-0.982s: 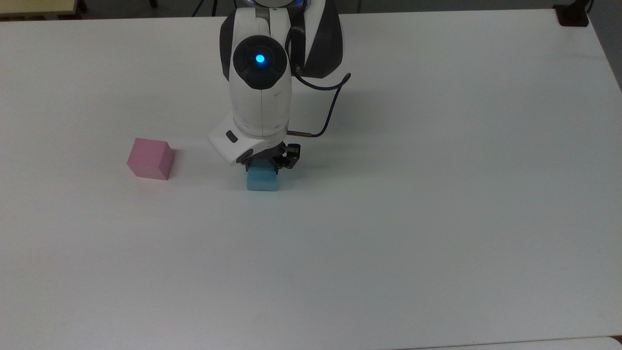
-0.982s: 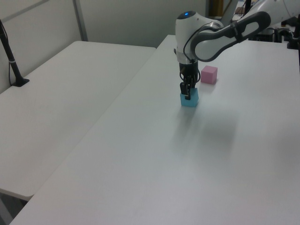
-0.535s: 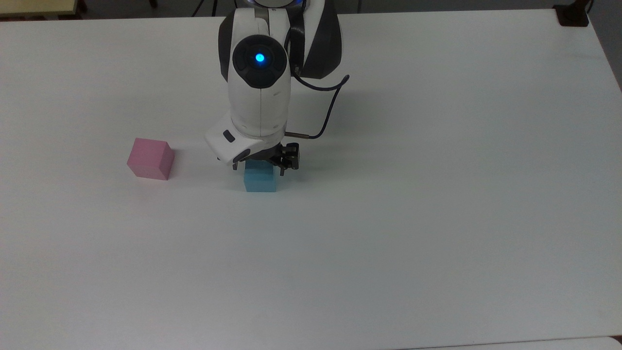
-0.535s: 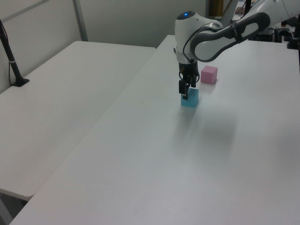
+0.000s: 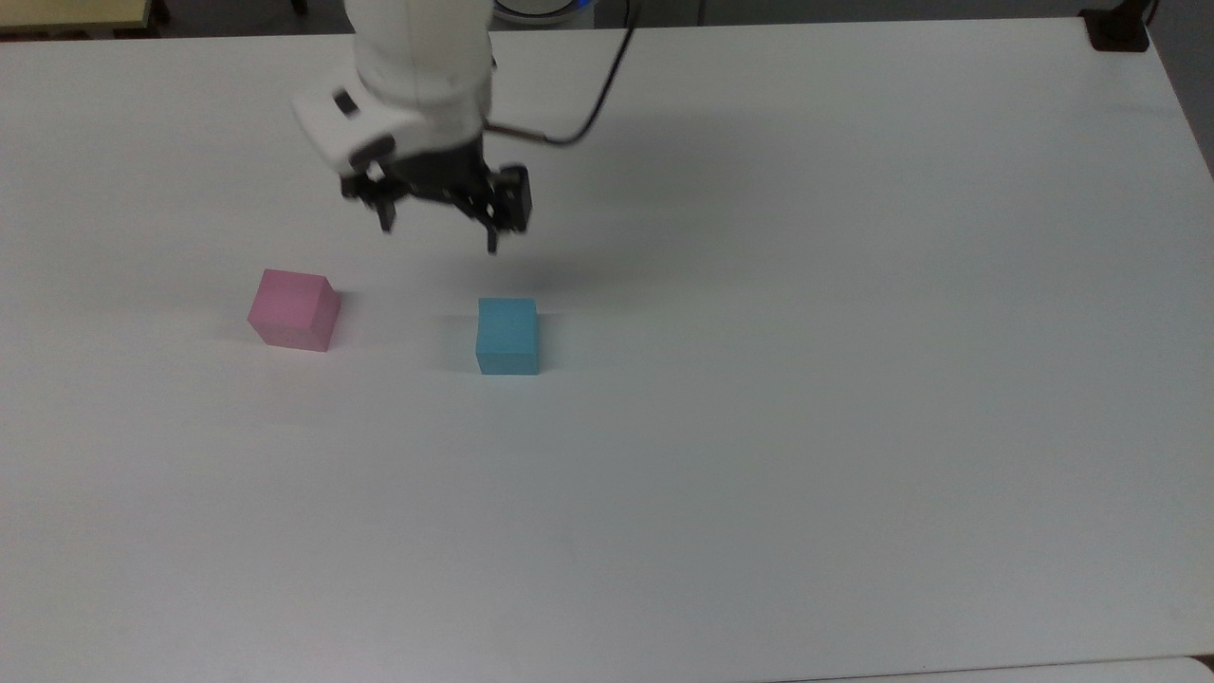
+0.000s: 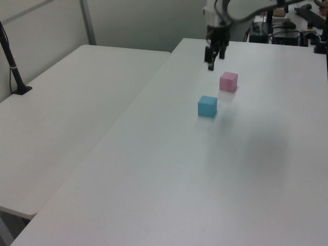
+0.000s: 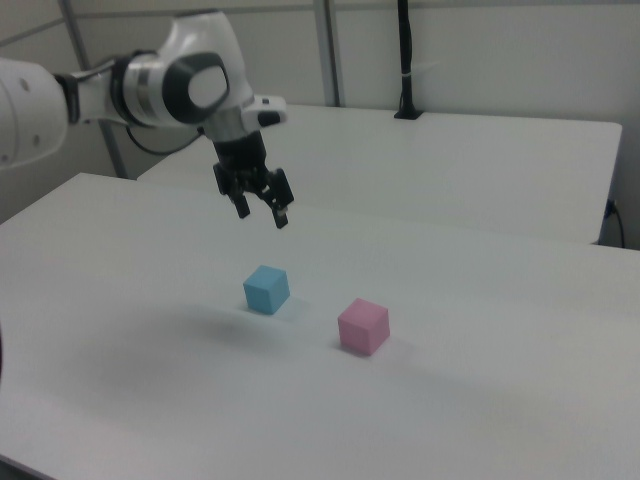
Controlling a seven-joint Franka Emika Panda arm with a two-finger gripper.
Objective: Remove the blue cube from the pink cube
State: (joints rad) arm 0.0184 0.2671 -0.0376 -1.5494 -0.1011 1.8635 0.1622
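On table [image 5: 854,427]: blue cube [image 5: 508,336], pink cube [image 5: 294,309] well apart, mid-table.

1. You have a broad white table [image 5: 854,427] filling most of the top view.
2. In the left view, a second white table [image 6: 66,118] adjoins it on the left view's left.
3. A black post [image 6: 13,66] stands at that table's far left edge.
4. Pale wall panels [image 7: 480,50] with grey uprights run along the upper part of the right view.

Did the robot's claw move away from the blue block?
Yes. The gripper rose off the blue cube and now hangs open above the table.
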